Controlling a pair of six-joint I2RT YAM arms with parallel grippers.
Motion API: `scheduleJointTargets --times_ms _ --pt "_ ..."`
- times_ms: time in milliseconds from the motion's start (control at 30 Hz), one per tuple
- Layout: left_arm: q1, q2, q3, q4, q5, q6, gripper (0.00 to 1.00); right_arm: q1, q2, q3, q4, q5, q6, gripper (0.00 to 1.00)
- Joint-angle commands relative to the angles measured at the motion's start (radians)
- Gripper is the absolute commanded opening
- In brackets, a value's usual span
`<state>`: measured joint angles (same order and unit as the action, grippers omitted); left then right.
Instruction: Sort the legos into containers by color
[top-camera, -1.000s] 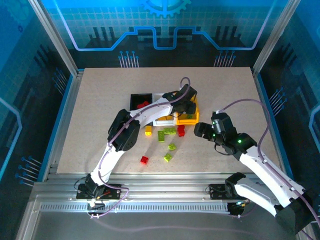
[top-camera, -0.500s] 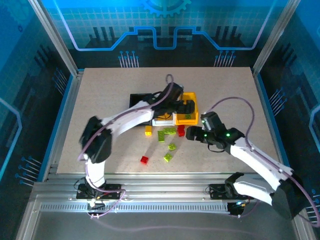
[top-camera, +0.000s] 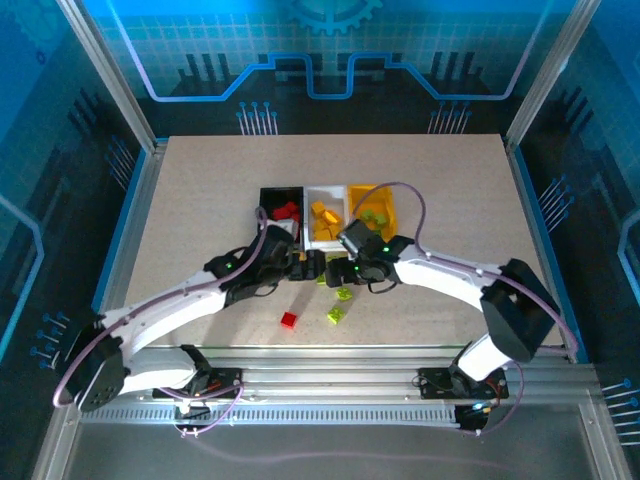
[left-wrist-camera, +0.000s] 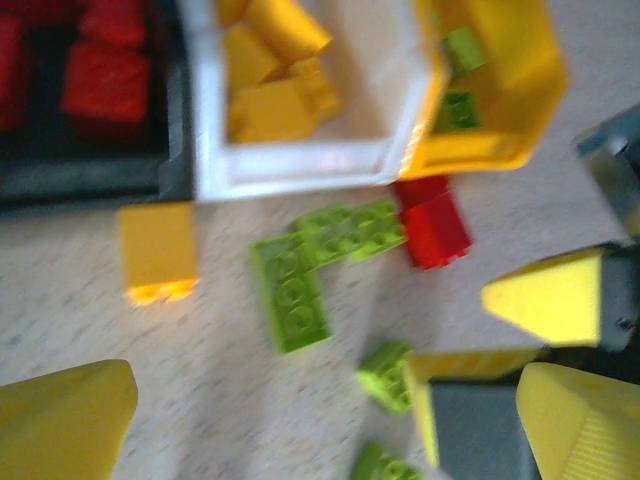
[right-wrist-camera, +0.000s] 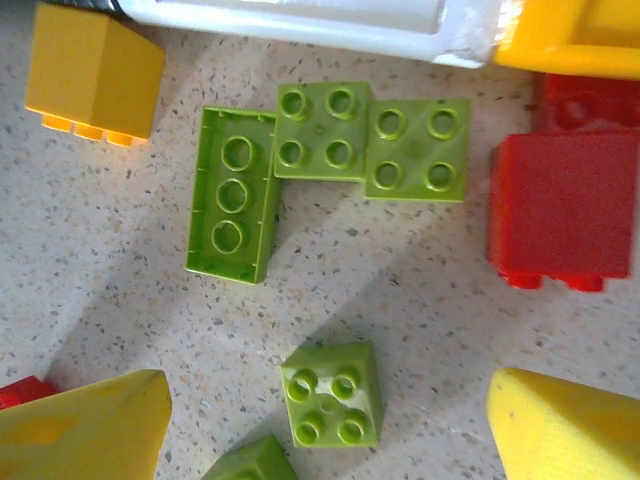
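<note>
Lego sort: three bins in a row on the bench (top-camera: 200, 190), both pincers over loose bricks.
Black bin (top-camera: 280, 190) holds red legos (top-camera: 288, 211); white bin (top-camera: 325, 188) at its 3 o'clock holds orange legos (top-camera: 321, 219); yellow bin (top-camera: 390, 212), next toward 3 o'clock, holds green legos (top-camera: 373, 218). Loose at the bins' 6 o'clock: orange brick (right-wrist-camera: 92, 75), green L-cluster (right-wrist-camera: 232, 195), and red brick (right-wrist-camera: 563, 205) just beside the yellow bin. Right pincer (right-wrist-camera: 327, 385) spread wide, small green brick (right-wrist-camera: 331, 393) between its fingers, apart from both. Left pincer (left-wrist-camera: 325, 400) spread wide, gripping nothing. Further toward 6 o'clock: lone red brick (top-camera: 289, 320), lone green brick (top-camera: 336, 314).
</note>
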<state>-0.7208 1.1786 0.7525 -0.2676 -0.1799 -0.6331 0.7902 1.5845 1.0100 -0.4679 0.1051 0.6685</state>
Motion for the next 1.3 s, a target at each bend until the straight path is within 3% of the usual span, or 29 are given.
scheduleJointTargets --times_ms 0,300,500,767,1000,1267 --pt "0.029 -0.099 -0.077 -0.022 -0.047 -0.056 0.99 0.034 0.079 0.07 -0.069 0.031 -0.023 0.81" --pt "0.082 -0.196 -0.158 -0.07 -0.055 -0.086 0.99 0.08 0.202 0.102 -0.148 0.063 -0.025 0.69" --pt "0.099 -0.209 -0.159 -0.075 -0.059 -0.076 0.99 0.107 0.246 0.125 -0.17 0.099 -0.029 0.51" --pt "0.104 -0.205 -0.165 -0.073 -0.056 -0.074 0.99 0.101 0.145 0.133 -0.157 0.169 -0.041 0.38" --pt "0.105 -0.206 -0.175 -0.062 -0.049 -0.082 0.99 -0.052 -0.032 0.196 -0.187 0.223 -0.081 0.37" --pt "0.105 -0.208 -0.174 -0.067 -0.039 -0.08 0.99 -0.247 0.121 0.36 -0.206 0.224 -0.08 0.38"
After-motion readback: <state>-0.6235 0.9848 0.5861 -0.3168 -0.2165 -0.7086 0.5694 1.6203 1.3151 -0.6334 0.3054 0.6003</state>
